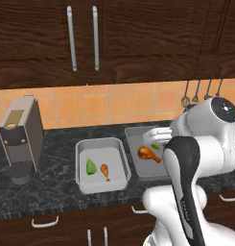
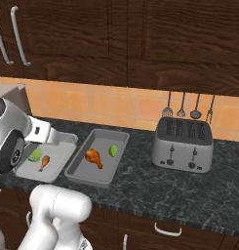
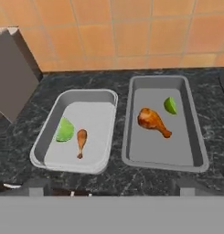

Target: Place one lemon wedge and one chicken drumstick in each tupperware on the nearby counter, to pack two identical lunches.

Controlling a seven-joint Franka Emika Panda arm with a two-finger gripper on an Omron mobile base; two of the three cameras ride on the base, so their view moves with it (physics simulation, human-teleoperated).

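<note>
Lunches looked packed, gripper (image 3: 111, 192) empty and spread wide.
Below and ahead of it, the left tupperware (image 3: 48, 137) held a lemon wedge (image 3: 64, 130) and drumstick (image 3: 81, 141); the right tupperware (image 3: 195, 141) held its own wedge (image 3: 170, 105) and drumstick (image 3: 152, 121). Best move was lifting straight clear, touching neither.

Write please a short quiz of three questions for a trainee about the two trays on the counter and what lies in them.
1. True or false: each tupperware holds one drumstick and one lemon wedge.
2. Which tray holds the bigger drumstick: A) the one nearer the coffee machine, B) the one nearer the toaster?
3. What hangs on the wall above the toaster?

Key:
1. True: left tupperware, right tupperware.
2. B: bigger drumstick, smaller drumstick, toaster, coffee machine.
3. Utensils.
</note>
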